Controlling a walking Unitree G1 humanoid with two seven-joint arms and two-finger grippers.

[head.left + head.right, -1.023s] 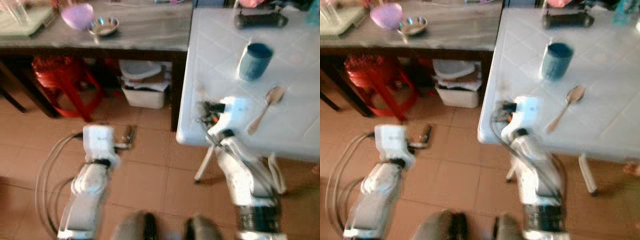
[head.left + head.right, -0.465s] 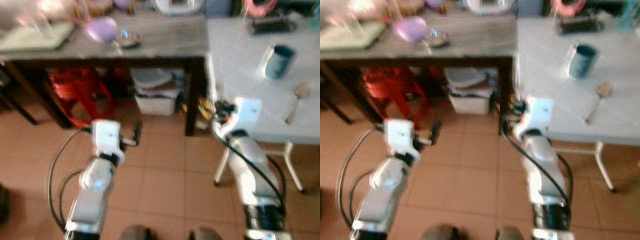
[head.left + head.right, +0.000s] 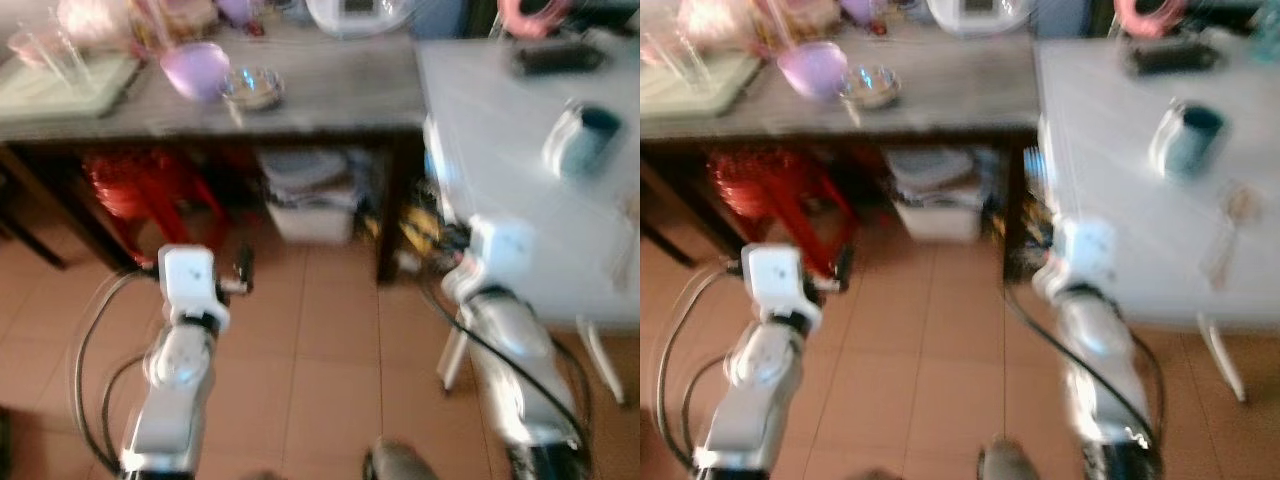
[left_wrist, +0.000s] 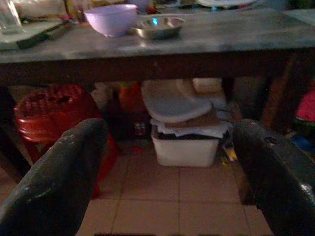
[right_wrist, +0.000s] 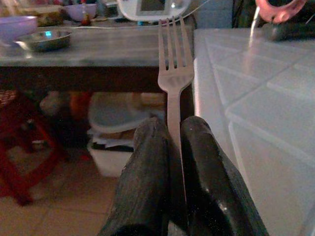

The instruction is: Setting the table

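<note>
The left gripper (image 4: 167, 162), fingers spread wide and holding nothing, points at the dark wooden worktop (image 3: 330, 85). The right gripper (image 5: 170, 147) is clamped on a silver metal fork (image 5: 171, 73), tines pointing forward. The white tiled worktop (image 3: 500, 130) with its blue mug (image 3: 583, 138) lies to the fork's right, nearest the right arm.

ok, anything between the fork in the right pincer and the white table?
Nothing visible. The right pincer holds the fork beside the near edge of the white table, tines in open air. The blue mug sits farther in.
</note>
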